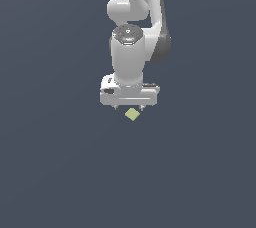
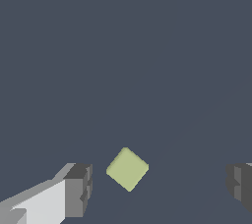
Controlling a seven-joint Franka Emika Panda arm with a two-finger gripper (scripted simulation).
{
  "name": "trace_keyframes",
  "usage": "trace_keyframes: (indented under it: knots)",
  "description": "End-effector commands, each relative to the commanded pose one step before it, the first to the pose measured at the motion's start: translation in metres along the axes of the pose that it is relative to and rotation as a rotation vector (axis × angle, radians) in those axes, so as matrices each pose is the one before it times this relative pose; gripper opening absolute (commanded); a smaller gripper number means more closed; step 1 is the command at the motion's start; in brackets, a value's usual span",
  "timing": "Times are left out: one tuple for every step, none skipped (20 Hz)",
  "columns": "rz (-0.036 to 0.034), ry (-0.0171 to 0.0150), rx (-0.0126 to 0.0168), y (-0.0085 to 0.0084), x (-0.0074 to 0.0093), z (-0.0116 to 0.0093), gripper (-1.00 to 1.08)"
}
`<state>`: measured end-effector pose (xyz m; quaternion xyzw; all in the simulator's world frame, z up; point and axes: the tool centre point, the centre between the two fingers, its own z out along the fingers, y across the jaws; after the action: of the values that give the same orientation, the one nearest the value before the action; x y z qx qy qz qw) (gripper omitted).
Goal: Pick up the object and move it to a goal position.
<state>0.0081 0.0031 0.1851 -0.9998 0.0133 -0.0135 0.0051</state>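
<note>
While the white arm (image 1: 131,47) hangs wrist-down over the dark grey floor (image 1: 50,172), the gripper (image 1: 129,107) sits directly above the cube (image 1: 132,114). Wrist view, taken left to right: 1 grey finger pad (image 2: 78,188), then the pale yellow-green cube (image 2: 127,169) turned corner-on, then the 2nd pad (image 2: 240,184). Fingers are spread wide, with clear gaps to the cube on both sides; nothing is held. The cube rests on the floor between them, nearer the 1st pad.

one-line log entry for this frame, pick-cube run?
phase: pre-grasp | gripper: open, over cube | cube: between fingers, untouched, rotated to them | lifted: no
</note>
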Motion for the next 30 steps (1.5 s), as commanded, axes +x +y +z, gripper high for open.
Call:
trace_keyframes:
  knots:
    - [0.00000, 0.00000, 0.00000, 0.00001, 0.00000, 0.00000, 1.08]
    - [0.00064, -0.00074, -0.00068, 0.00082, -0.00003, 0.00018, 1.08]
    - [0.00151, -0.00171, -0.00156, 0.00229, -0.00017, 0.00022, 1.08]
    - [0.00248, -0.00283, -0.00279, 0.00385, -0.00025, 0.00043, 1.08]
    - [0.00253, -0.00294, -0.00341, 0.00449, -0.00030, 0.00041, 1.08]
    - [0.00139, -0.00168, -0.00276, 0.00338, -0.00023, 0.00018, 1.08]
    - [0.00026, -0.00042, -0.00201, 0.00210, -0.00013, -0.00004, 1.08]
    - [-0.00061, 0.00060, -0.00084, 0.00053, -0.00002, -0.00020, 1.08]
    - [0.00000, 0.00000, 0.00000, -0.00046, 0.00006, 0.00009, 1.08]
    - [0.00105, -0.00105, 0.00127, -0.00034, -0.00003, 0.00023, 1.08]
    - [0.00241, -0.00254, 0.00105, 0.00002, -0.00006, 0.00064, 1.08]
    - [0.00362, -0.00384, 0.00131, 0.00024, -0.00011, 0.00093, 1.08]
    - [0.00486, -0.00518, 0.00169, 0.00042, -0.00014, 0.00126, 1.08]
    - [0.00602, -0.00643, 0.00221, 0.00041, -0.00017, 0.00157, 1.08]
    - [0.00725, -0.00776, 0.00280, 0.00035, -0.00020, 0.00189, 1.08]
    - [0.00853, -0.00917, 0.00331, 0.00043, -0.00022, 0.00223, 1.08]
    - [0.00976, -0.01054, 0.00375, 0.00052, -0.00025, 0.00254, 1.08]
    - [0.01100, -0.01194, 0.00428, 0.00057, -0.00027, 0.00287, 1.08]
    - [0.01222, -0.01335, 0.00480, 0.00062, -0.00029, 0.00318, 1.08]
    - [0.01343, -0.01477, 0.00532, 0.00067, -0.00030, 0.00350, 1.08]
    - [0.01461, -0.01620, 0.00585, 0.00071, -0.00031, 0.00381, 1.08]
    - [0.01577, -0.01764, 0.00639, 0.00074, -0.00030, 0.00411, 1.08]
    - [0.01690, -0.01909, 0.00693, 0.00077, -0.00030, 0.00440, 1.08]
    - [0.01800, -0.02056, 0.00748, 0.00079, -0.00029, 0.00469, 1.08]
    - [0.01906, -0.02204, 0.00803, 0.00081, -0.00027, 0.00497, 1.08]
    - [0.02008, -0.02354, 0.00858, 0.00083, -0.00024, 0.00524, 1.08]
    - [0.02106, -0.02505, 0.00913, 0.00083, -0.00020, 0.00549, 1.08]
    - [0.02198, -0.02658, 0.00969, 0.00083, -0.00017, 0.00573, 1.08]
    - [0.02260, -0.02783, 0.01012, 0.00082, -0.00011, 0.00590, 1.08]
    - [0.02235, -0.02804, 0.01018, 0.00077, -0.00006, 0.00583, 1.08]
